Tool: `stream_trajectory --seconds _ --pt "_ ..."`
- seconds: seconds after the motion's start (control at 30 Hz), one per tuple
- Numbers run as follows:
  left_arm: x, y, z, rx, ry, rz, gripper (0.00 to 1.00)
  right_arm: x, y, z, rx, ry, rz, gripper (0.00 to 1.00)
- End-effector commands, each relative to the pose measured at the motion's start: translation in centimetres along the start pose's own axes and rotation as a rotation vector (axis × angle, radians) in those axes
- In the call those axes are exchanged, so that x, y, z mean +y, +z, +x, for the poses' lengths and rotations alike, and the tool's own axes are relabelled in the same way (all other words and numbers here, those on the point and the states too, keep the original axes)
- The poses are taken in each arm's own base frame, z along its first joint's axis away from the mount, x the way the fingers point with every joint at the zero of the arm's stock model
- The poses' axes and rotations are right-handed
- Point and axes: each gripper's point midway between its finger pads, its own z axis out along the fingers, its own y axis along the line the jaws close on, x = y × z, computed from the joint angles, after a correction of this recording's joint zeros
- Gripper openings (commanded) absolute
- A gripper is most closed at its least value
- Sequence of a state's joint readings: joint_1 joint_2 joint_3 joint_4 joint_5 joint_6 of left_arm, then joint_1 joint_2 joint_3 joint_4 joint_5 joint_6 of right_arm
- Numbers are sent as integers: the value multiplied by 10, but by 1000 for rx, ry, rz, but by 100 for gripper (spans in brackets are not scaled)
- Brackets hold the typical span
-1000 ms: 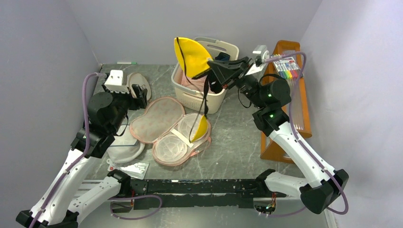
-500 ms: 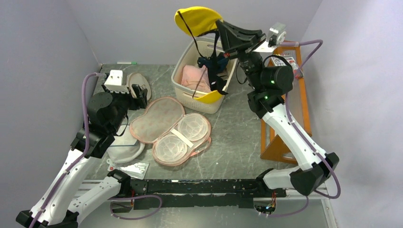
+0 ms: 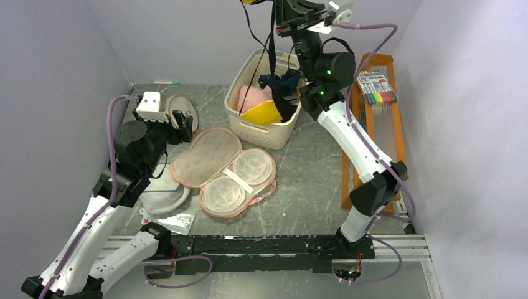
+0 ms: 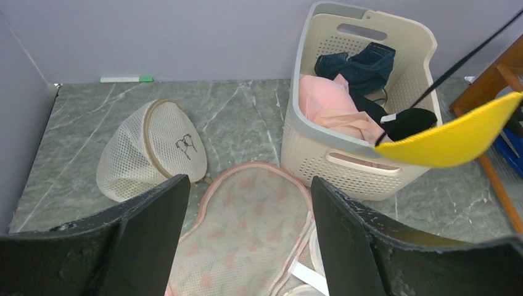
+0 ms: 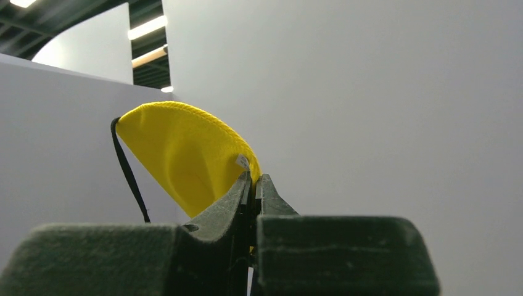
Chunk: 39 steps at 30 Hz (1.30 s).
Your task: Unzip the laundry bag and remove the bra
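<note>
The bra (image 5: 185, 154) is out of the bag and hangs from the right claw (image 5: 254, 182), which is raised high above the tabletop (image 3: 311, 187). That claw is pinched fully closed on the edge of one bright yellow padded cup, next to a small white tag. A thin black strap hangs from the cup's far tip. From the overhead view, black straps drop straight down from the claw to the second yellow cup, which dangles at the mouth of the cream basket (image 3: 268, 134), over the pink garment (image 4: 327, 102) and beside the navy garment (image 4: 358, 61). Whether this lower cup rests on the clothes cannot be told.

The laundry bag (image 3: 205, 156) lies unzipped and spread flat on the tabletop in front of the basket. One half shows peach-pink fabric with small orange shapes. The other half shows two round white mesh hollows crossed by a white band, with pink trim around the edge.

The left claw (image 4: 248, 185) hovers to the left of the bag's far end with its jaws wide apart, holding nothing. A beige round bag (image 4: 154, 148) lies beyond it, and a white mesh bag (image 3: 165, 196) sits near the left arm.
</note>
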<state>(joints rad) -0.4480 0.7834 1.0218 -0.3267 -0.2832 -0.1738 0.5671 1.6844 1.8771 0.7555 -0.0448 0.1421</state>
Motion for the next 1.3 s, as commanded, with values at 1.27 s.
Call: stream_trajectory --seconds 1.27 --pt "-1 11 4 18 -20 26 85 -127 -174 282 613 166 420 0"
